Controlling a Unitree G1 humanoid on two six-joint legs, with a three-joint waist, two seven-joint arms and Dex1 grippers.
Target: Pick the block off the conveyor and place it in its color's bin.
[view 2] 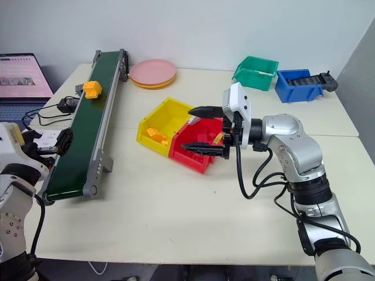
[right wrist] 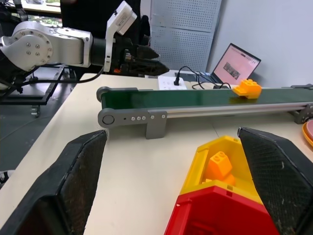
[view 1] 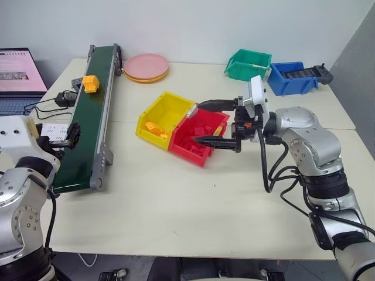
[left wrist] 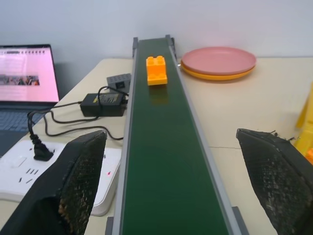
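The yellow-orange block (view 1: 90, 83) rides on the dark green conveyor (view 1: 88, 134), toward its far end. At the belt's near end, my left gripper (view 1: 73, 135) points along the belt with its fingers (left wrist: 80, 166) spread wide on either side; it is open, empty and well short of the block (left wrist: 156, 70). The yellow bin (view 1: 167, 104) sits mid-table and holds a few orange bricks. My right gripper (view 1: 203, 123) hovers level over the bins, open, with nothing between its fingers.
A red bin (view 1: 188, 153) with red blocks touches the yellow bin's right side. Green bin (view 1: 249, 63) and blue bin (view 1: 293, 78) stand at the back right, a pink plate on a yellow-orange one to the right of the conveyor's far end. Laptop (view 1: 20, 73), power strip and cables (view 1: 63, 99) lie left of the belt.
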